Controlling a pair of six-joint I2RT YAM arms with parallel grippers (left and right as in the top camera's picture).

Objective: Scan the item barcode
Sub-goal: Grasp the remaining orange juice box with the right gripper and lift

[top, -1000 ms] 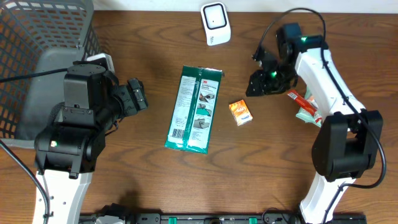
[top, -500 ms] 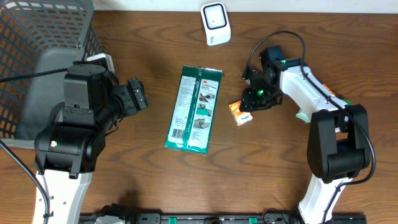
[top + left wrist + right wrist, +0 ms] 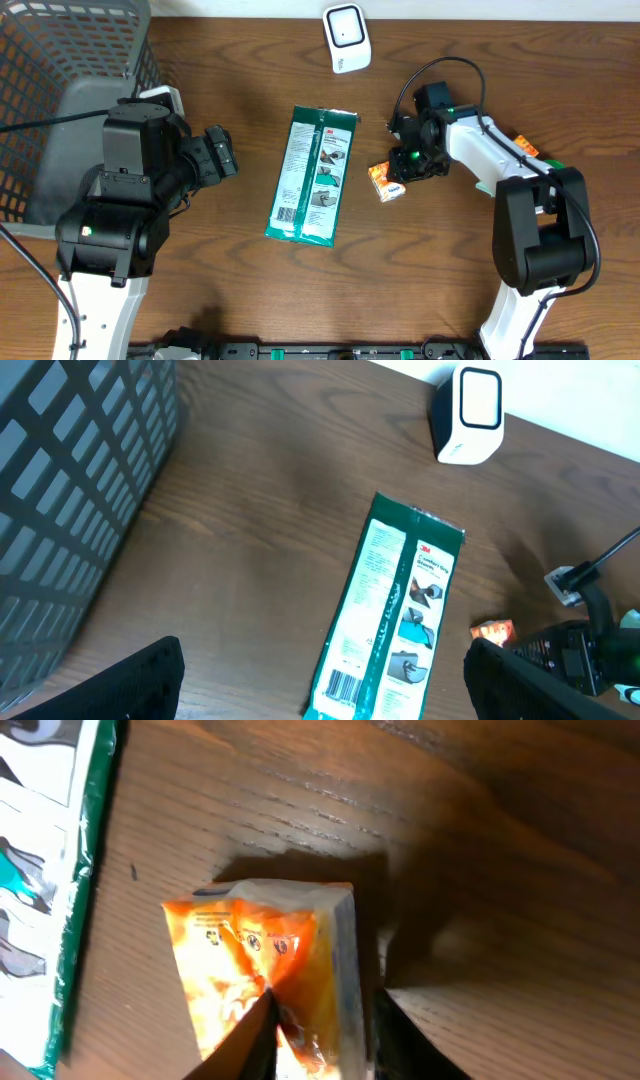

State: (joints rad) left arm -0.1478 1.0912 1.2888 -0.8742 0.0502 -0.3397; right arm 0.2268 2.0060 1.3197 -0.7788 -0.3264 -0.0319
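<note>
A small orange packet (image 3: 385,182) lies on the wooden table, right of a long green pack (image 3: 312,177). My right gripper (image 3: 399,170) is down at the packet's right end. In the right wrist view its fingers (image 3: 262,1020) stand either side of the packet's (image 3: 270,955) crimped edge and are closing on it. The white scanner (image 3: 345,38) stands at the back centre. My left gripper (image 3: 222,153) hovers left of the green pack, wide open and holding nothing (image 3: 325,685). The green pack's (image 3: 395,610) barcode faces up at its near end.
A grey mesh basket (image 3: 60,60) fills the back left corner. More packets (image 3: 484,186) lie partly under the right arm at the right. Bare table lies in front of the green pack.
My right arm has swung left and down from just above the orange packet to it. Its jaws have narrowed around the packet's edge. The left arm has not moved.
</note>
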